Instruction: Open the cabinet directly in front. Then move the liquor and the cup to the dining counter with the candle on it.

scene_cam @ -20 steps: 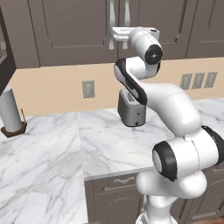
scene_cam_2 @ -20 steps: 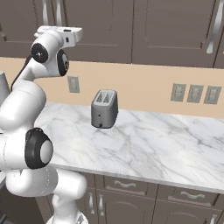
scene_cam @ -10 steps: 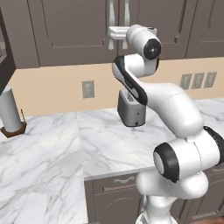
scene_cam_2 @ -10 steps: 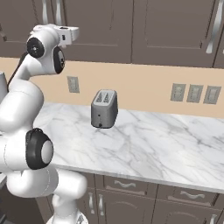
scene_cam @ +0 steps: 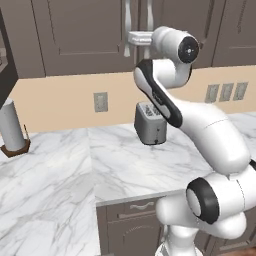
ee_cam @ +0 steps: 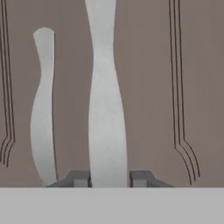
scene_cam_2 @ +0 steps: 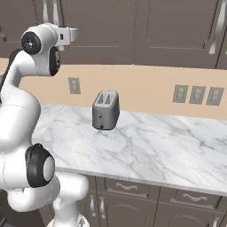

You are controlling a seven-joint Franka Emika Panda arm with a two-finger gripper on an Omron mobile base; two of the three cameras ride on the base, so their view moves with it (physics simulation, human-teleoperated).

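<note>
Gripper [ee_cam: 109, 178] raised at cabinet [scene_cam: 85, 35], fingertips [ee_cam: 78, 178] clamped either side of right handle [ee_cam: 106, 109]. Right door slightly ajar, left door closed. Toaster [scene_cam_2: 105, 110] on worktop [scene_cam_2: 168, 150] below.

Arm [scene_cam: 200, 125]: glossy white rounded shells showing throughout, thick tubular links swelling toward the base. Dark charcoal bands sitting at the joints; black circular end caps showing on the shoulder and on the upper joint near the hand. Hand block: white, boxy. Finger tips [ee_cam: 79, 178]: small, dark grey, squared, showing in the hand view.
</note>
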